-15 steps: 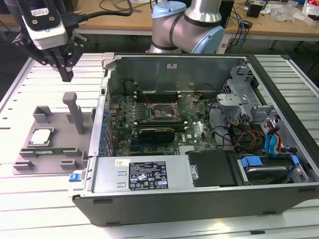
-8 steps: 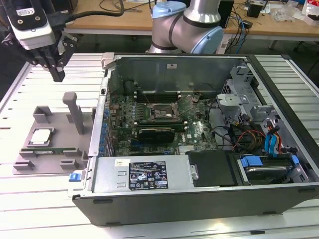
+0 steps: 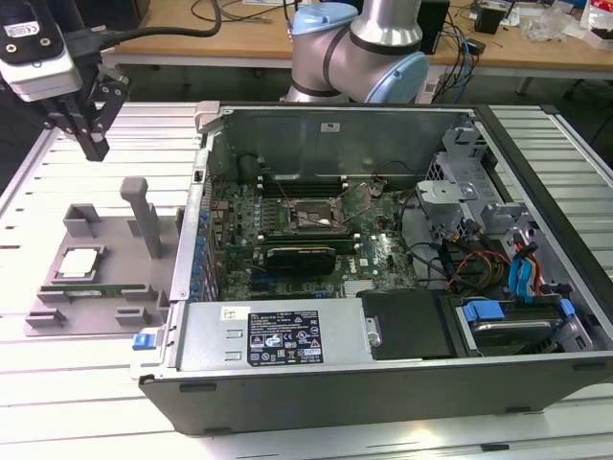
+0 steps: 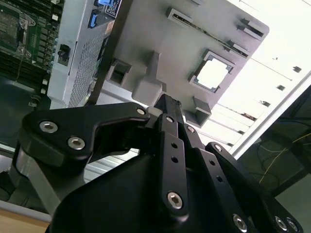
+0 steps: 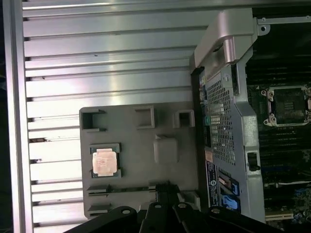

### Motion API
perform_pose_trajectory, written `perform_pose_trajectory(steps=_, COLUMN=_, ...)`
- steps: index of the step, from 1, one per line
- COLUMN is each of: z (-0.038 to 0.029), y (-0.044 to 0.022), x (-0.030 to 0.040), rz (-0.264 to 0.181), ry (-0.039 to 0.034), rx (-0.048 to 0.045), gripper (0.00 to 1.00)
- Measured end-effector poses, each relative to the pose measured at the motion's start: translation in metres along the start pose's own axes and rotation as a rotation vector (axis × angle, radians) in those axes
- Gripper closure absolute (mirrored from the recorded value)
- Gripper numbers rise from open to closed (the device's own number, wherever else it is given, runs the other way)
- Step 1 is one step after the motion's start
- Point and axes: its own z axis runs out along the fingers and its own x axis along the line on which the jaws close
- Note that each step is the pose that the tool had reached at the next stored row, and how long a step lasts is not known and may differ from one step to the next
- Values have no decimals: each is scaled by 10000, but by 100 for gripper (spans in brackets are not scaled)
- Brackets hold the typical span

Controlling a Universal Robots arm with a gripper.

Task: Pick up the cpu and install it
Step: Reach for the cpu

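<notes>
The cpu (image 3: 79, 262), a flat square chip with a shiny silver top, lies in a recess of the grey holder tray (image 3: 107, 238) at the exterior view's left. It also appears in both wrist views, cpu (image 4: 213, 74) and cpu (image 5: 105, 161). My gripper (image 3: 96, 146) hangs in the air above and behind the tray, apart from the chip. Its black fingers look shut with nothing between them, as seen at the gripper (image 4: 167, 103) and gripper (image 5: 165, 187). The empty motherboard socket (image 3: 316, 215) sits inside the open computer case (image 3: 287, 335), and shows again as the socket (image 5: 285, 104).
A tall grey post (image 3: 144, 216) rises from the tray near the case wall. A long green memory stick (image 3: 96, 290) lies along the tray's front edge. The slatted metal table (image 3: 57, 383) surrounds the tray. Cables and drive cages fill the case's right side.
</notes>
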Motion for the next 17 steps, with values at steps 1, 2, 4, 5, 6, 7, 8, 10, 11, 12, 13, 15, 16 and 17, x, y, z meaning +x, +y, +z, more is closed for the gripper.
perform_pose_trajectory(steps=1, z=16, y=-3, x=27, rz=-1, ry=1, rx=0, gripper=89)
perform_pose_trajectory(steps=2, z=36, y=-5, x=64, rz=0, ry=1, rx=0, gripper=89)
perform_pose_trajectory(steps=4, z=64, y=-8, x=106, rz=-1, ry=2, rx=1, gripper=89)
perform_pose_trajectory(steps=5, z=72, y=-9, x=118, rz=-1, ry=2, rx=1, gripper=89)
perform_pose_trajectory(steps=6, z=99, y=-11, x=155, rz=-1, ry=2, rx=1, gripper=89)
perform_pose_trajectory(steps=7, z=118, y=-12, x=175, rz=-1, ry=0, rx=-1, gripper=89)
perform_pose_trajectory(steps=8, z=127, y=-13, x=184, rz=-1, ry=0, rx=0, gripper=89)
perform_pose_trajectory(steps=10, z=170, y=-17, x=230, rz=0, ry=1, rx=0, gripper=89)
perform_pose_trajectory(steps=11, z=201, y=-19, x=257, rz=-1, ry=1, rx=0, gripper=89)
perform_pose_trajectory(steps=12, z=224, y=-20, x=282, rz=0, ry=1, rx=1, gripper=89)
perform_pose_trajectory(steps=13, z=244, y=-21, x=298, rz=0, ry=0, rx=-1, gripper=89)
perform_pose_trajectory(steps=15, z=293, y=-24, x=338, rz=-1, ry=1, rx=0, gripper=89)
perform_pose_trajectory(steps=16, z=322, y=-24, x=360, rz=-1, ry=1, rx=0, gripper=89)
perform_pose_trajectory(steps=17, z=360, y=-22, x=392, rz=-1, ry=1, rx=0, gripper=89)
